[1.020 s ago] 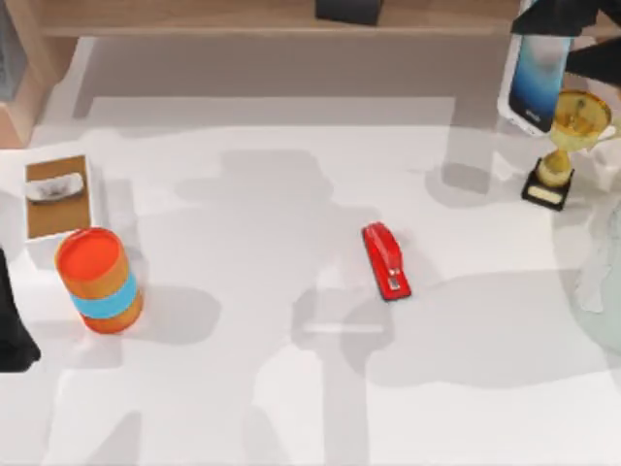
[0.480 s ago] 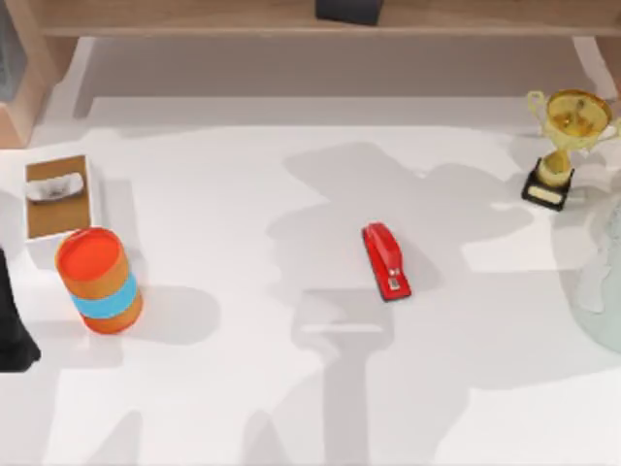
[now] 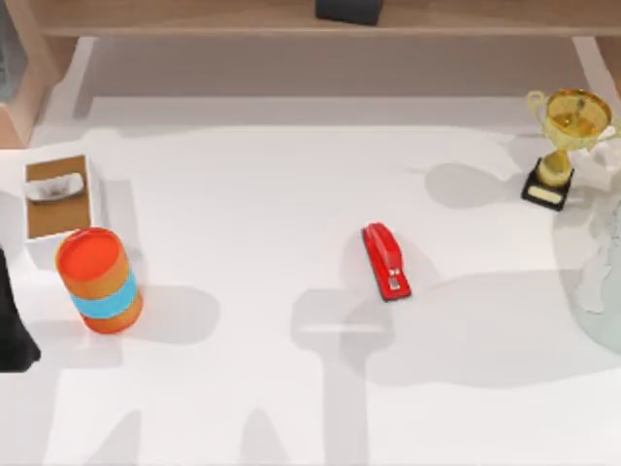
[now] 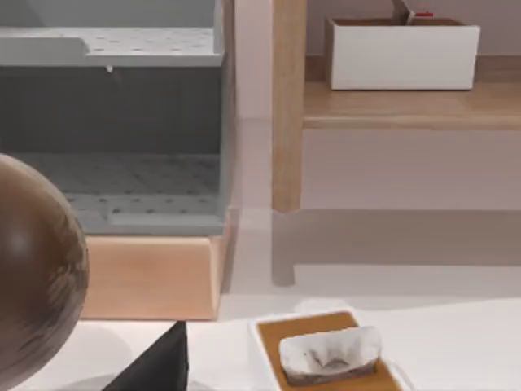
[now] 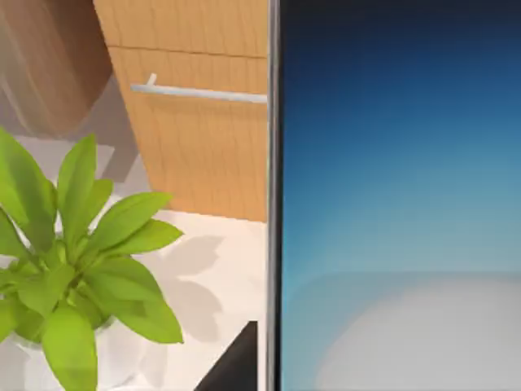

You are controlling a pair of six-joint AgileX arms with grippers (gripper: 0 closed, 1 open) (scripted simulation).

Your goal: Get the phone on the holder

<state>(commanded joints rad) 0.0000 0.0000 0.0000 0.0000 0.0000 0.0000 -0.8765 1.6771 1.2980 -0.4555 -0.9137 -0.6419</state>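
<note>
The phone (image 5: 399, 204) sits right up against the right wrist camera, its blue screen upright and whitening toward the lower end, with a wooden cabinet (image 5: 195, 106) and a potted plant (image 5: 73, 244) behind it. That closeness reads as the right arm carrying the phone aloft, so I judge the step in hand to be the carry toward the holder. Whether the fingers are clamped on the phone I cannot tell.

From above, the table (image 3: 243, 194) bears a red stapler (image 3: 385, 260), an orange can (image 3: 97, 280), a tissue box (image 3: 56, 197) and a trophy (image 3: 563, 146). I cannot make out any holder. The next move calls for finding it and lowering the phone in squarely.

The left arm (image 3: 12, 320) rests at the table's left edge, near the can; its fingers cannot be judged.
</note>
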